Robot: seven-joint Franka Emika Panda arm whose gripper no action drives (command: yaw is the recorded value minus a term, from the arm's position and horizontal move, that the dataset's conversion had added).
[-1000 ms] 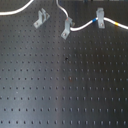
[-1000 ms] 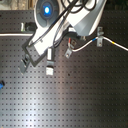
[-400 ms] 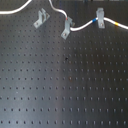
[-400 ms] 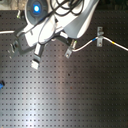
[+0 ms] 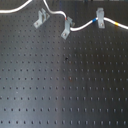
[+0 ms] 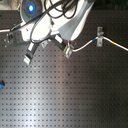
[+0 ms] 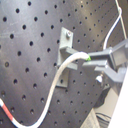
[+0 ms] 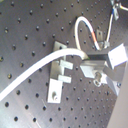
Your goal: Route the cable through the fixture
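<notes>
Gripper state, first wrist view: the fingers are clenched on the cable, pinching it at a point just beside the fixture. The cord runs from the pinch down past the clip and away over the perforated board; a reddish mark shows on it near the picture's edge. To do the step well, judging from this view, carry the pinched section over the forked top, then lower it so the cord seats between the prongs; keep the grasp close to the clip so the slack cannot spring out.

Second wrist view: the gripper holds the cable just beside the fixture, and the cord appears to cross the fork. It does not yet sit inside the slot.

First exterior view: the gripper is not in view. The cable passes through the reddish-topped clip and the upright clip, where blue and yellow bands show. The fixture stands toward the first exterior view's left, the cord arching just above it.

Second exterior view: the arm covers the pinch and most of the fixture. Only the upright clip and the cord leading to it are clear.
</notes>
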